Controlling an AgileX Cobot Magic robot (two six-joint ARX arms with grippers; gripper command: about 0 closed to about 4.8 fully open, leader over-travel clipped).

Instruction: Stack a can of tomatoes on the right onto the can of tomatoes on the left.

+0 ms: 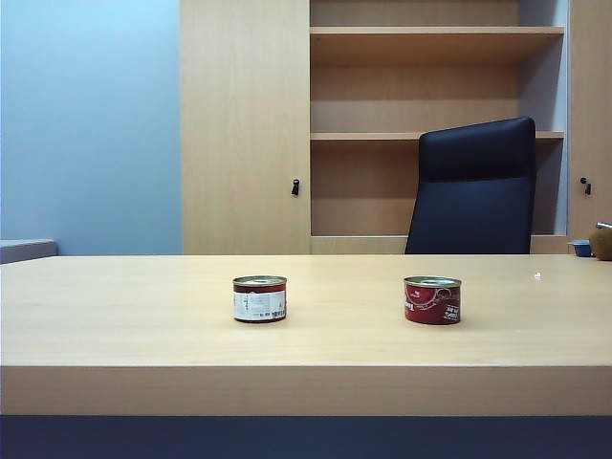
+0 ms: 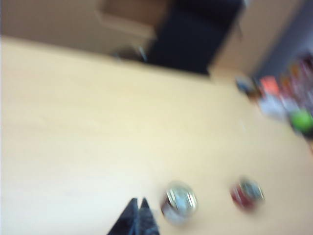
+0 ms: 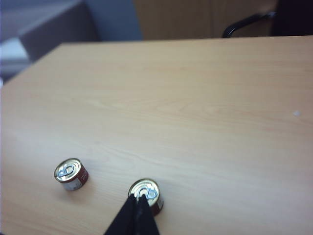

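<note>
Two short tomato cans stand upright on the wooden table. The left can has a white label, and the right can is red. Neither arm shows in the exterior view. In the right wrist view, my right gripper is shut and holds nothing, its tips overlapping the near edge of the right can; the left can stands apart. The left wrist view is blurred: my left gripper is shut and empty above the table beside the left can, with the right can beyond.
A black office chair stands behind the table before wooden shelves. Small items lie at the table's far right, seen as blurred colourful clutter in the left wrist view.
</note>
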